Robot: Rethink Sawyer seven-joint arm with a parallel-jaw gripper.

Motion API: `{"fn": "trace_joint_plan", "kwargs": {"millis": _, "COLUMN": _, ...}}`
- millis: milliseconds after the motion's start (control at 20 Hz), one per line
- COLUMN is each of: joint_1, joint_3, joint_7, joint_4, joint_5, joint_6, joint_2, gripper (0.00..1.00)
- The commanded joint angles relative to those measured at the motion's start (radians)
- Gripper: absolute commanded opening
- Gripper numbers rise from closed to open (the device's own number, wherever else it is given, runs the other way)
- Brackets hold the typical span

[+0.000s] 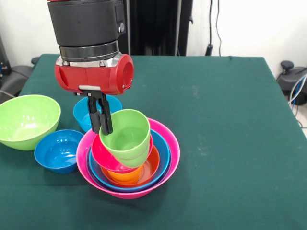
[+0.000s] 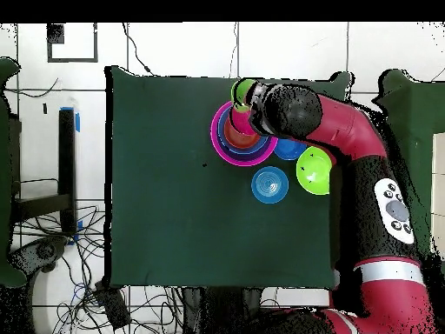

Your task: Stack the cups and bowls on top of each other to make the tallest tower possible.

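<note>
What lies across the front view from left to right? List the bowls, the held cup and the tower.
Lime green bowl → dark blue bowl → sky blue bowl, partly behind the gripper → lime green cup, tilted in the gripper over the tower → big pink bowl at the tower's base.

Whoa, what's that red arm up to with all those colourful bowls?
It's stacking them into a tower. The gripper is pinching the rim of a lime green cup, held tilted over the stack: a big pink bowl with blue, orange and red-pink bowls nested inside. Three bowls wait beside it on the table: a large green bowl, a blue one and another blue one behind the gripper.
</note>
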Motion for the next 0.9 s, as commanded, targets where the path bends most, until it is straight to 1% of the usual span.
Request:
{"fn": "trace_joint_plan", "kwargs": {"millis": 50, "joint_1": -0.002, "joint_3": 0.045, "joint_7": -0.097, "joint_4": 0.074, "joint_5": -0.087, "joint_6": -0.020, "joint_2": 0.012, "gripper": 0.00}}
{"fn": "trace_joint_plan", "kwargs": {"millis": 550, "joint_1": -0.010, "joint_3": 0.039, "joint_7": -0.092, "joint_4": 0.098, "joint_5": -0.097, "joint_6": -0.026, "joint_2": 0.003, "gripper": 0.00}}
{"fn": "trace_joint_plan", "kwargs": {"millis": 900, "joint_1": -0.021, "joint_3": 0.041, "joint_7": -0.110, "joint_4": 0.090, "joint_5": -0.110, "joint_6": 0.016, "joint_2": -0.024, "gripper": 0.00}}
